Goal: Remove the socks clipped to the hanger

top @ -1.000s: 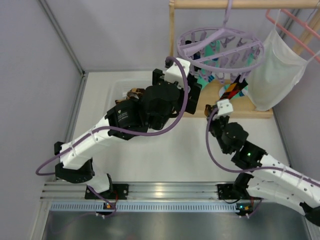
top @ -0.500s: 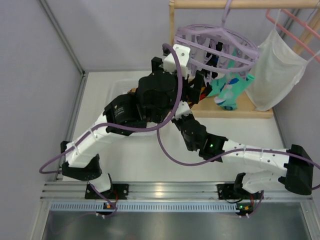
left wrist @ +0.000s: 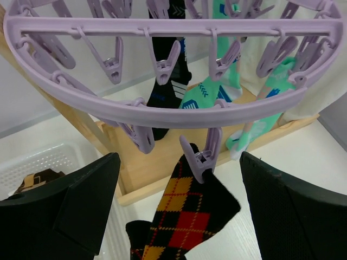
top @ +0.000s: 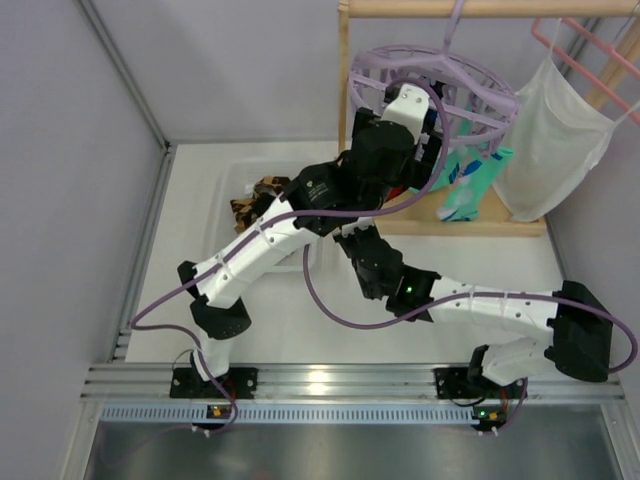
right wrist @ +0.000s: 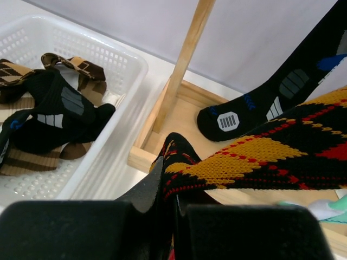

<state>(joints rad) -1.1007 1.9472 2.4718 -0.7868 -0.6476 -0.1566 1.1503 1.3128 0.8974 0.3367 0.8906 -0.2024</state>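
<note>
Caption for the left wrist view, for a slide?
Left fingers open either side of the argyle sock clipped to the lavender hanger; black sock and mint socks hang behind.

The left arm (top: 255, 250) stretches from its base at the near left, up and across to the right, almost at full reach, with its black wrist (top: 375, 160) lifted high. The left gripper (left wrist: 179, 160) stands wide open, its two dark fingers (left wrist: 70, 200) spread far apart to either side.

The right arm (top: 500, 310) sits low and folded. Its elbow juts out to the near right and the white forearm runs back leftwards, passing under the left arm. The right gripper (right wrist: 169, 189) is squeezed tight, its fingers pressed together on the argyle sock (right wrist: 260, 157). From above, that gripper is hidden beneath the left arm.
</note>
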